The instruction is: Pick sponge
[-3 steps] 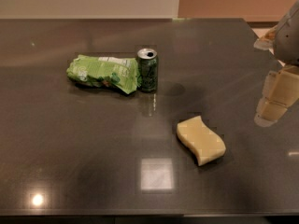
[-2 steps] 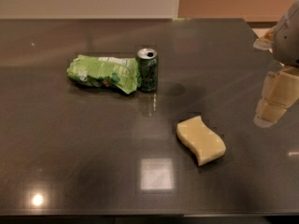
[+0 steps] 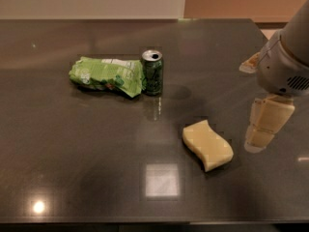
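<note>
The pale yellow sponge (image 3: 207, 145), a thick block with wavy sides, lies flat on the dark table (image 3: 87, 144), right of centre and towards the front. My gripper (image 3: 260, 138) hangs from the grey arm at the right. It is just right of the sponge, well above the table top and apart from the sponge. It holds nothing that I can see.
A green snack bag (image 3: 106, 75) lies at the back left, with a dark green can (image 3: 152, 72) upright against its right end. The table's right edge (image 3: 270, 42) runs behind the arm. Ceiling lights reflect on the table in front of the sponge.
My gripper has moved down and to the left, closer to the sponge. The sponge, can and bag have not moved.
</note>
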`<state>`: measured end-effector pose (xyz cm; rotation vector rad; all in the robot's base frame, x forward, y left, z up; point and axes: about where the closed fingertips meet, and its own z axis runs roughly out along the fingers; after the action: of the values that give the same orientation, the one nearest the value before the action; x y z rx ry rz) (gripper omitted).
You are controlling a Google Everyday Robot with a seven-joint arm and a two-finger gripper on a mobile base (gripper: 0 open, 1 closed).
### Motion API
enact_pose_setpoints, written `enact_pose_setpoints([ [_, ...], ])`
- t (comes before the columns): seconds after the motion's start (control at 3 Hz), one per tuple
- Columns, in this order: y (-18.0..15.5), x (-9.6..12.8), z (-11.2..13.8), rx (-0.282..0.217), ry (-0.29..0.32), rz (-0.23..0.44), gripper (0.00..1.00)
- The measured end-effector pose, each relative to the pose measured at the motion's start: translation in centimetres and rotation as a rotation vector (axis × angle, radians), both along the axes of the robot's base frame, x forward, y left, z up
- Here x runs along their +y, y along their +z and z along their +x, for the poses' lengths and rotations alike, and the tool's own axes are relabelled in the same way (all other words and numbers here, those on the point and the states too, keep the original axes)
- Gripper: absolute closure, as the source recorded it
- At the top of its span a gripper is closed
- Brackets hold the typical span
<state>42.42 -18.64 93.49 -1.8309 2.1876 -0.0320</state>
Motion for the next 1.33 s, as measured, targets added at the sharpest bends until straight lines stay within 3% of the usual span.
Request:
enact_pose_setpoints([
  [0.67,-4.9,2.5,-1.3,0.081,0.006,0.042,0.0],
  [1.33,-8.2,4.4,-2.2,0.123,-0.045,0.056,0.0],
])
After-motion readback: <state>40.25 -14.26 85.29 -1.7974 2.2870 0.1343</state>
